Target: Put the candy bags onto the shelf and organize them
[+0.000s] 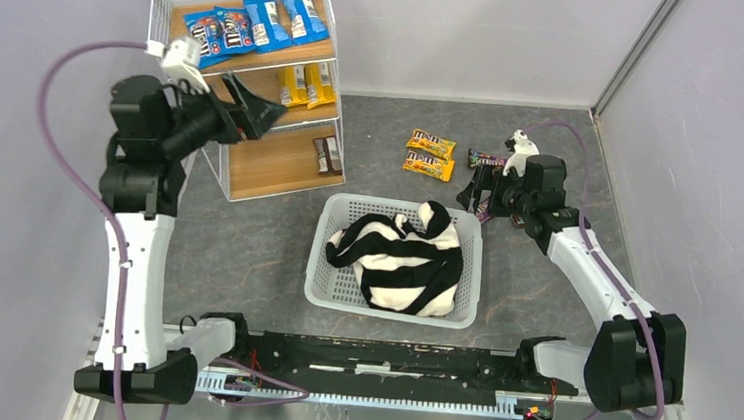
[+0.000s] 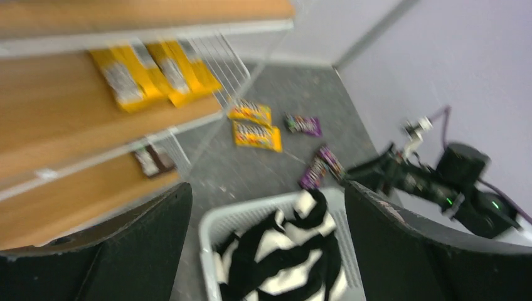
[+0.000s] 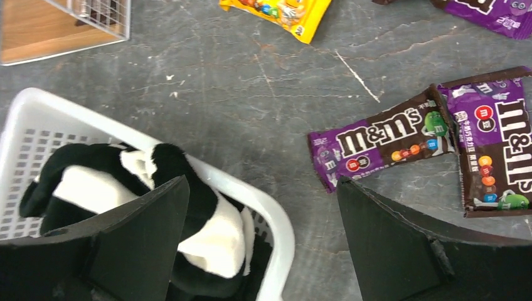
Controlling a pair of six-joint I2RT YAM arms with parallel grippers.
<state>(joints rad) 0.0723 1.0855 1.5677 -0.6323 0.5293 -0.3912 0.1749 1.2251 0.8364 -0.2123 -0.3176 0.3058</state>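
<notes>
The shelf (image 1: 281, 163) stands at the back left. Blue candy bags (image 1: 252, 25) lie on its top board, yellow ones (image 1: 308, 85) (image 2: 154, 75) on the middle board, and a dark one (image 1: 327, 153) (image 2: 154, 160) on the bottom board. My left gripper (image 1: 255, 116) (image 2: 266, 194) hangs open and empty in front of the middle tier. On the table lie two yellow bags (image 1: 430, 154) (image 2: 254, 125) and purple-brown bags (image 3: 376, 141) (image 3: 495, 144). My right gripper (image 1: 480, 193) (image 3: 263, 182) is open and empty, low over the table just left of those purple-brown bags.
A white lattice basket (image 1: 328, 267) (image 3: 276, 213) holding a black-and-white striped cloth (image 1: 405, 253) sits mid-table, its rim under the right gripper's left finger. Another purple bag (image 1: 487, 160) (image 2: 303, 125) lies behind the right gripper. Grey walls enclose the table.
</notes>
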